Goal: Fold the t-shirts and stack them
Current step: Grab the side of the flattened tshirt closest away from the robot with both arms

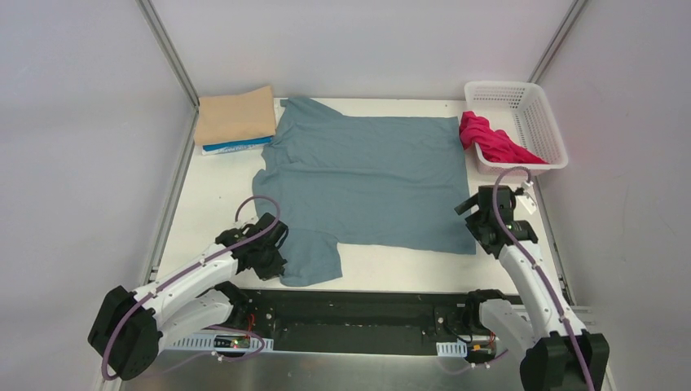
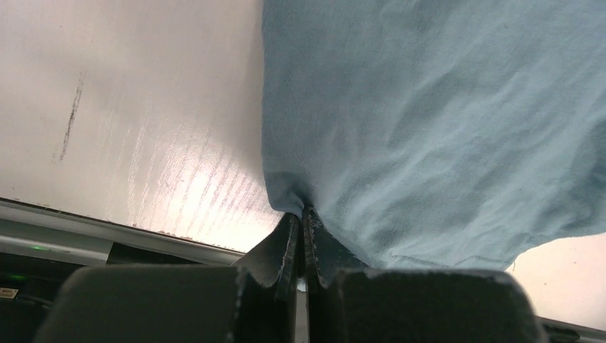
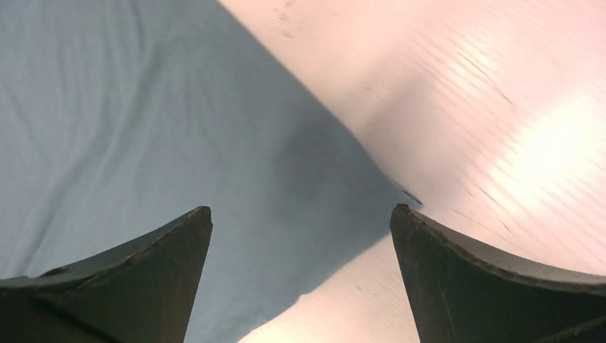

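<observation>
While the tan tee [image 1: 236, 116] sits folded at eleven o'clock, two look left to do.
Your left gripper [image 2: 304, 214] pinches the teal tee [image 1: 367, 175] by its sleeve; right gripper [image 3: 300, 209] gapes.

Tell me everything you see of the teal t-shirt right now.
The teal t-shirt is plain soft cloth, lightly wrinkled and spread nearly flat across the table, with its collar to the left and its hem to the right. The left gripper is shut on the edge of its near sleeve. The right gripper hangs open over its near hem corner, not gripping it.
</observation>
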You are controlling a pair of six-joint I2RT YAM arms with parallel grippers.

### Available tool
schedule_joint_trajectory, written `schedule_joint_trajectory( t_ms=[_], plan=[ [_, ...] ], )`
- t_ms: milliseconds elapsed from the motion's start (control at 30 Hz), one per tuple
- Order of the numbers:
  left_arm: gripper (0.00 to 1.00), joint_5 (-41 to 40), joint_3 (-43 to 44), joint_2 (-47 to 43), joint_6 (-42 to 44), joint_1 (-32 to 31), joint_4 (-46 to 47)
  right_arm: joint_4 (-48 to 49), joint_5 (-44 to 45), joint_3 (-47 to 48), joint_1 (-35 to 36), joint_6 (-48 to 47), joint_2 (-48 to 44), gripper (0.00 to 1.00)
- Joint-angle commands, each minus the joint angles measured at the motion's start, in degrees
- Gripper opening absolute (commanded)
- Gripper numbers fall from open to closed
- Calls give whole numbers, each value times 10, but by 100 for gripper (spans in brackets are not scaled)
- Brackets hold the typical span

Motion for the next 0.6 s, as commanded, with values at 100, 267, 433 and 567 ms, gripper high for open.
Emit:
schedule_joint_trajectory(
  t_ms=[100, 267, 433, 567],
  plan=[
    [0, 11, -14, -44, 33, -5, 1, -100, 7, -72, -14, 107, -85, 99],
    [0, 17, -12, -65, 51, -5, 1, -14, -18, -122, -14, 121, -48, 88],
    [0, 33, -12, -76, 64, -5, 1, 62, -41, -132, -14, 107, 34, 64],
    [0, 53, -12, -82, 66, -5, 0, 71, -49, -134, -14, 107, 54, 43]
  ],
)
